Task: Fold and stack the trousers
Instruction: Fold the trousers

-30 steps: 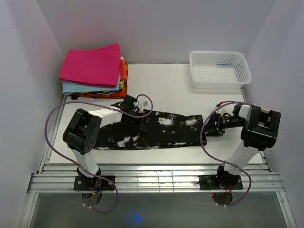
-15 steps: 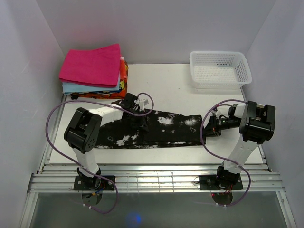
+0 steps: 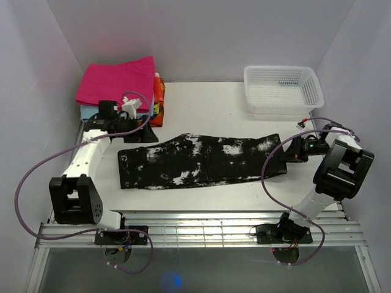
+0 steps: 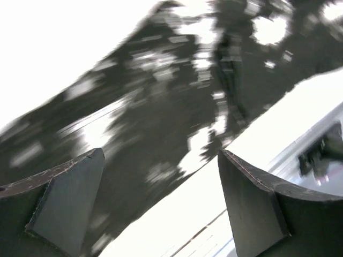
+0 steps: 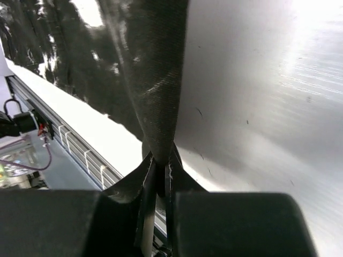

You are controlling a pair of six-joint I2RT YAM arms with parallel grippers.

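The black trousers (image 3: 201,160) with white splotches lie stretched flat across the middle of the table. My right gripper (image 3: 288,151) is shut on their right end, and the wrist view shows a fold of black fabric (image 5: 155,80) pinched between the jaws of that gripper (image 5: 159,166) and lifted a little off the table. My left gripper (image 3: 148,126) hangs open above the table just behind the trousers' left part, close to the cloth stack. In its blurred wrist view the left gripper (image 4: 161,182) holds nothing, with the trousers (image 4: 177,107) below.
A stack of folded cloths (image 3: 119,82), magenta-pink on top with light blue and orange beneath, sits at the back left. A white mesh basket (image 3: 282,88) stands at the back right. Metal rails (image 3: 195,229) run along the table's near edge.
My left gripper let go of the trousers' middle, opened wide and swung back left toward the stack. My right gripper shut on the right end and drew it right; the trousers shifted right.
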